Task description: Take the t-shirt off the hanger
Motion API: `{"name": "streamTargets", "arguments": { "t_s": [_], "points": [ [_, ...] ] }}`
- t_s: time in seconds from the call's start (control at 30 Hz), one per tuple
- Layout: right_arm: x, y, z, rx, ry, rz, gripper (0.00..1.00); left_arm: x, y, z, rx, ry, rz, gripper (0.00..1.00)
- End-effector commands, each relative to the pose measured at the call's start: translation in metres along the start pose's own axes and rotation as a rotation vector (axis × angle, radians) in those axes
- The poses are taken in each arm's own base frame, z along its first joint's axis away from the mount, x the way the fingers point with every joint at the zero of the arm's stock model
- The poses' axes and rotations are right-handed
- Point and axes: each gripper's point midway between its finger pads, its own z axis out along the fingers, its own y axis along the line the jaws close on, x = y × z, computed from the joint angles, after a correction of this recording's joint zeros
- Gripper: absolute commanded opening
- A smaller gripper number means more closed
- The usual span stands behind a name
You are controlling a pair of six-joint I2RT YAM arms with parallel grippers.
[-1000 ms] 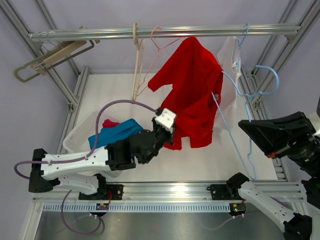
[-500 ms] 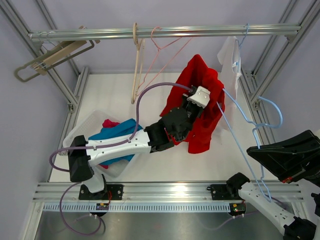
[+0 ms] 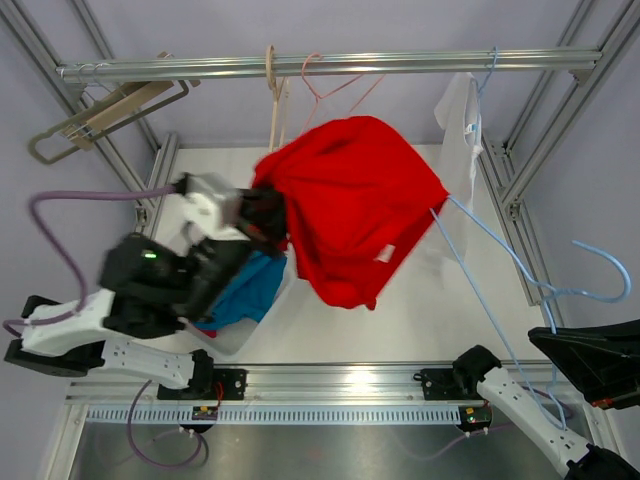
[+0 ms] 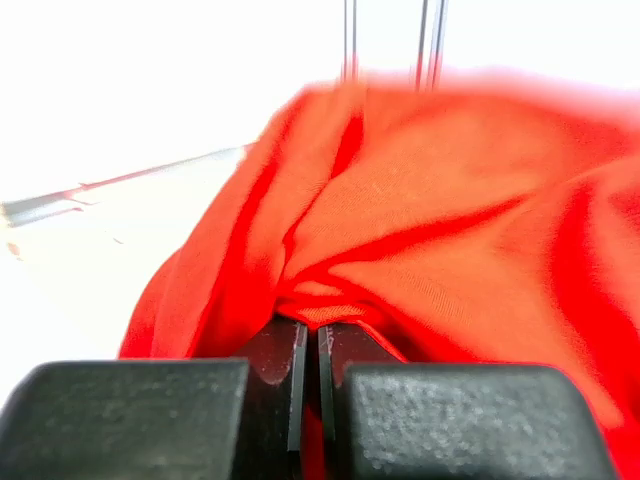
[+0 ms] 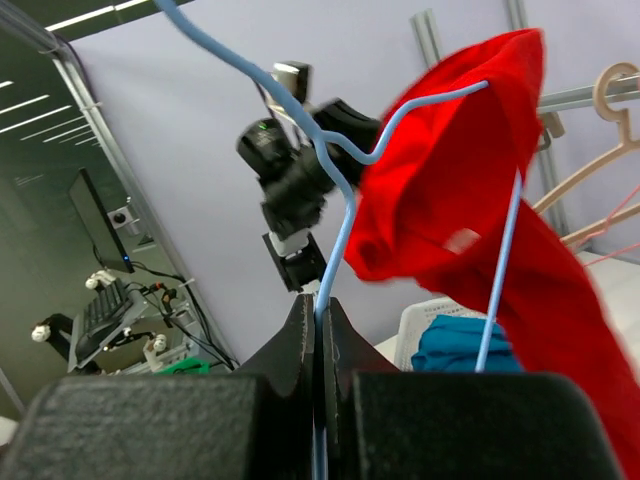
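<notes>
The red t-shirt point(image 3: 350, 205) hangs stretched in mid-air above the table. My left gripper point(image 3: 265, 215) is shut on its left edge, with a fold of red cloth point(image 4: 450, 250) pinched between the jaws of my left gripper point(image 4: 311, 335). My right gripper point(image 3: 560, 345) at the lower right is shut on the light blue wire hanger point(image 3: 495, 300). In the right wrist view the hanger point(image 5: 340, 220) runs up from my right gripper point(image 5: 320, 305), and one hanger arm still reaches into the shirt point(image 5: 470, 200).
A white basket point(image 3: 240, 335) holds a blue garment point(image 3: 250, 285) under the left arm. The metal rail point(image 3: 400, 62) at the back carries a wooden hanger point(image 3: 272, 100), a pink wire hanger point(image 3: 320, 95) and a white garment point(image 3: 460, 110). Frame posts stand on both sides.
My left arm has swung left and back, dragging the red shirt toward the basket side. My right gripper has pulled the blue hanger to the right and toward the near edge.
</notes>
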Motion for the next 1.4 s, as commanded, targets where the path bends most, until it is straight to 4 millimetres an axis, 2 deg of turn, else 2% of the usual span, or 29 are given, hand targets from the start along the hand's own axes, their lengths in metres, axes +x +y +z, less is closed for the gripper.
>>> {"name": "streamTargets", "arguments": {
  "t_s": [0.0,0.03,0.07,0.2,0.23,0.27,0.3,0.37,0.4,0.43,0.47,0.5,0.6,0.63,0.7,0.73,0.77,0.87,0.93,0.97,1.0,1.03,1.07,1.1,1.13,1.17,1.2,1.3,1.37],
  "points": [
    [0.005,-0.018,0.001,0.072,0.008,-0.027,0.00,-0.060,0.054,-0.039,-0.025,-0.067,-0.152,0.00],
    [0.005,-0.020,0.003,0.078,0.012,-0.027,0.00,-0.060,0.062,-0.044,-0.031,-0.046,-0.135,0.00],
    [0.007,-0.022,0.004,0.084,0.017,-0.025,0.00,-0.070,0.079,-0.050,-0.073,-0.051,-0.142,0.00],
    [0.017,-0.042,0.018,0.121,0.049,-0.026,0.00,-0.085,0.130,-0.070,-0.216,-0.057,-0.073,0.00],
    [0.018,-0.045,0.020,0.127,0.052,-0.025,0.00,-0.087,0.137,-0.074,-0.228,-0.063,-0.057,0.00],
    [0.025,-0.051,0.022,0.130,0.067,-0.020,0.00,-0.078,0.140,-0.076,-0.245,-0.048,0.025,0.00],
    [0.027,-0.052,0.025,0.116,0.071,-0.022,0.00,-0.092,0.165,-0.090,-0.312,-0.120,-0.048,0.00],
    [0.032,-0.053,0.030,0.099,0.087,-0.017,0.00,-0.084,0.172,-0.099,-0.314,-0.131,-0.022,0.00],
    [0.033,-0.055,0.032,0.095,0.092,-0.015,0.00,-0.070,0.168,-0.099,-0.329,-0.138,-0.019,0.00],
    [0.036,-0.056,0.035,0.094,0.103,-0.012,0.00,-0.066,0.181,-0.111,-0.352,-0.152,-0.029,0.00],
    [0.041,-0.060,0.039,0.091,0.128,-0.003,0.00,-0.057,0.186,-0.116,-0.379,-0.136,-0.009,0.00],
    [0.044,-0.062,0.041,0.091,0.140,-0.002,0.00,-0.039,0.180,-0.115,-0.386,-0.128,0.007,0.00],
    [0.053,-0.073,0.050,0.106,0.178,0.008,0.00,-0.017,0.195,-0.131,-0.455,-0.109,0.002,0.00],
    [0.055,-0.077,0.052,0.113,0.186,0.009,0.00,0.005,0.189,-0.130,-0.462,-0.070,0.042,0.00],
    [0.062,-0.092,0.058,0.153,0.208,0.013,0.00,0.023,0.204,-0.146,-0.533,-0.045,0.002,0.00],
    [0.064,-0.095,0.060,0.161,0.213,0.015,0.00,0.050,0.204,-0.153,-0.570,0.015,0.019,0.00],
    [0.068,-0.102,0.063,0.178,0.222,0.019,0.00,0.058,0.216,-0.165,-0.600,0.022,-0.009,0.00],
    [0.071,-0.116,0.064,0.229,0.221,0.006,0.00,0.094,0.224,-0.185,-0.686,0.085,-0.074,0.00],
    [0.073,-0.122,0.064,0.249,0.226,-0.004,0.00,0.110,0.231,-0.196,-0.755,0.134,-0.031,0.00],
    [0.075,-0.125,0.066,0.256,0.236,-0.007,0.00,0.113,0.231,-0.197,-0.788,0.114,-0.102,0.00],
    [0.076,-0.127,0.066,0.263,0.243,-0.009,0.00,0.124,0.230,-0.199,-0.805,0.173,-0.006,0.00],
    [0.075,-0.130,0.066,0.280,0.238,-0.017,0.00,0.128,0.237,-0.207,-0.870,0.188,0.006,0.00],
    [0.076,-0.134,0.066,0.297,0.242,-0.020,0.00,0.123,0.241,-0.211,-0.929,0.145,-0.115,0.00],
    [0.077,-0.139,0.065,0.318,0.246,-0.029,0.00,0.135,0.245,-0.222,-0.981,0.221,0.002,0.00],
    [0.074,-0.147,0.065,0.356,0.232,-0.043,0.00,0.136,0.254,-0.239,-1.095,0.223,0.012,0.00],
    [0.076,-0.155,0.066,0.383,0.236,-0.049,0.00,0.138,0.255,-0.241,-1.131,0.208,0.003,0.00],
    [0.076,-0.162,0.068,0.406,0.237,-0.060,0.00,0.151,0.251,-0.239,-1.130,0.220,0.041,0.00],
    [0.083,-0.193,0.077,0.501,0.242,-0.067,0.00,0.178,0.238,-0.227,-1.124,0.194,0.031,0.00],
    [0.091,-0.217,0.085,0.571,0.261,-0.068,0.00,0.186,0.229,-0.214,-1.106,0.182,0.015,0.00]
  ]
}}
